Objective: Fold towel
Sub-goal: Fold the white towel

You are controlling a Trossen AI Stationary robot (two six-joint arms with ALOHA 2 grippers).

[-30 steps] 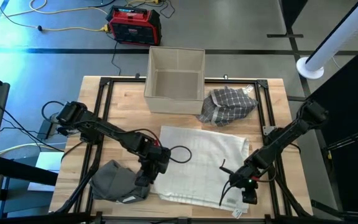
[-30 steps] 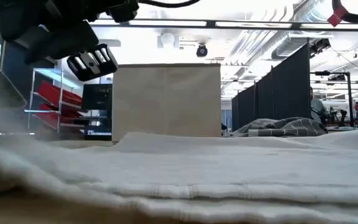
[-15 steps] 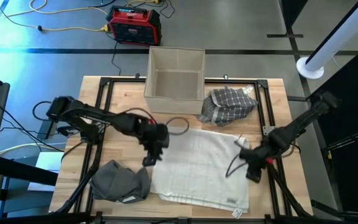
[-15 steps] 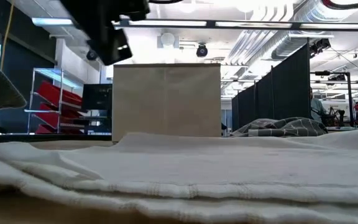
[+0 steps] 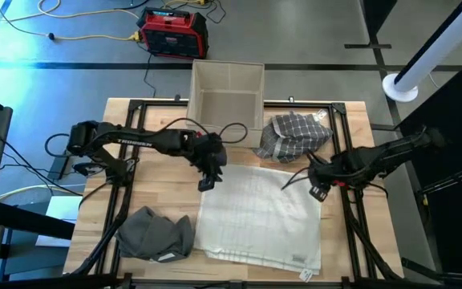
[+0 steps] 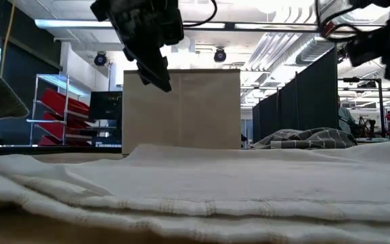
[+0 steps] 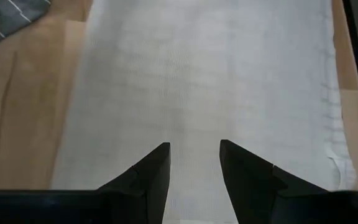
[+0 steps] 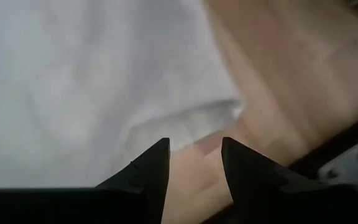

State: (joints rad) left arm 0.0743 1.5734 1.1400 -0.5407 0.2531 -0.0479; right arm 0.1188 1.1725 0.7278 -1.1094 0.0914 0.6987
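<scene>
Wooden table under white towel, left hand and right hand agape above, empty.

In the low view the near folds of the white towel fill the foreground and hide the table surface behind them. The right gripper is cut off by that picture's right edge, so its fingertips do not show there. The left gripper covers part of the beige box. In the right wrist view the towel's corner and the wood beside it are blurred; the metal piece at the corner is cut off. In the left wrist view the checked cloth is cropped by the edge. In the high view the tag at the table's near edge is too small to read.
</scene>
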